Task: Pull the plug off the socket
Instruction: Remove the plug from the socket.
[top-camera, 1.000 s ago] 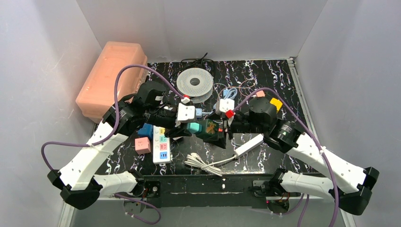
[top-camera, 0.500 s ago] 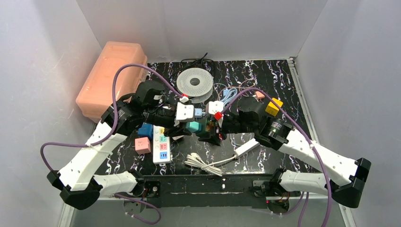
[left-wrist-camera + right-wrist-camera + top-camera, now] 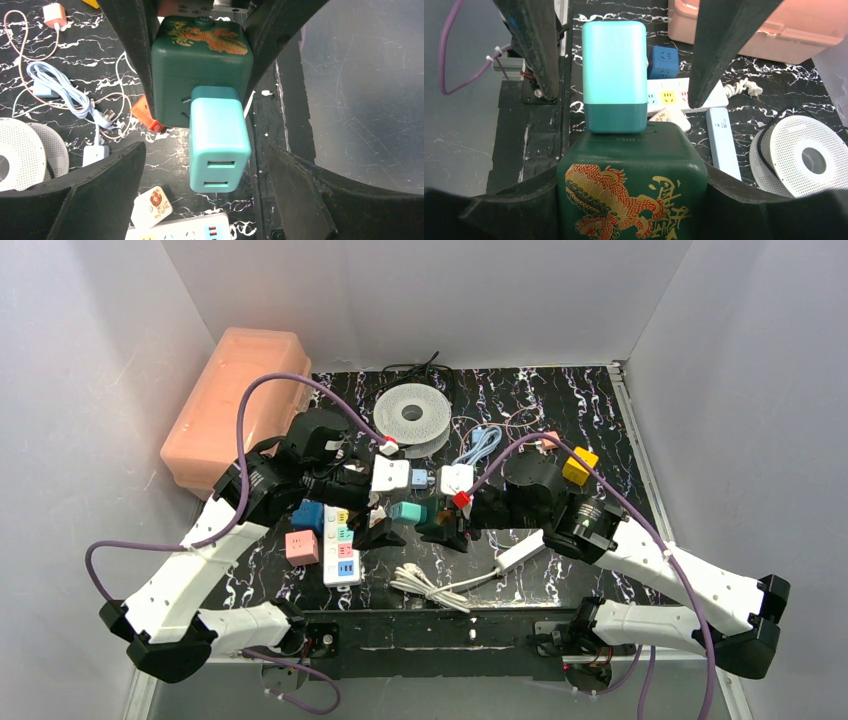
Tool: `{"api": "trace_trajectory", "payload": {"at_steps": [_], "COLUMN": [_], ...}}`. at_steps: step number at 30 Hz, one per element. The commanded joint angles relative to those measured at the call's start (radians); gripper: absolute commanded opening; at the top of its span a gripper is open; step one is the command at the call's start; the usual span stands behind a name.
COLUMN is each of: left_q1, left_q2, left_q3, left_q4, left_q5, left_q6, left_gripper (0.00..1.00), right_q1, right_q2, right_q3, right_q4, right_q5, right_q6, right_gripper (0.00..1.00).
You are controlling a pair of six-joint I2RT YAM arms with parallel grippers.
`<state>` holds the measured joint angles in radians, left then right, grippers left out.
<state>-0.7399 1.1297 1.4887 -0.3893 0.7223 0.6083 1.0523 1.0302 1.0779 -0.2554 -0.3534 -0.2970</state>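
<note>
- Left wrist view: a dark green cube socket with a gold and red dragon print hangs above the table. A teal plug with two USB ports is seated in its lower face.
- The left gripper stands wide apart. Its black fingers sit either side of the teal plug with clear gaps, touching nothing.
- The right gripper reaches in from the top of this view, its fingers clamped against two opposite sides of the socket.
- Below lie a white power strip, a coiled white cable and a white perforated spool.
- Right wrist view: the right gripper's black jaws hug the dragon-printed socket at the bottom of the frame. The teal plug stands straight up out of it, fully seated. The left gripper's two fingers flank the plug without touching it.
- A pink storage box and a blue cube adapter sit beyond.
- Top view: both arms meet over the middle of the black marbled table. The teal plug shows between the two grippers, with the socket largely hidden under the right one.
</note>
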Motion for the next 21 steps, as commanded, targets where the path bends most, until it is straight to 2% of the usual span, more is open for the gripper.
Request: {"api": "trace_trajectory", "payload": {"at_steps": [1,6,15,21], "left_q1": [0.001,0.003,0.003,0.003], "left_q2": [0.032,0.084,0.085,0.099], "left_q3": [0.076,0.159,0.133,0.143], "left_q4": [-0.066,-0.132,-0.166,-0.156], "left_q5": [0.076,0.135,0.137,0.125], "left_q6": [-0.032,-0.037,-0.023,0.004], "left_gripper": [0.86,0.71,0.67,0.32], "right_q1": [0.037,0.062,0.075,0.083], "right_q2": [-0.008,0.003,0.003,0.017], "right_q3": [0.073,0.082,0.080,0.084], "right_q4": [-0.011,-0.027,-0.004,0.008], "right_q5": [0.038,0.067,0.087,0.092], "right_q6": [-0.052,-0.068,-0.068,-0.067], "right_gripper": [0.01,0.01,0.01,0.01]}}
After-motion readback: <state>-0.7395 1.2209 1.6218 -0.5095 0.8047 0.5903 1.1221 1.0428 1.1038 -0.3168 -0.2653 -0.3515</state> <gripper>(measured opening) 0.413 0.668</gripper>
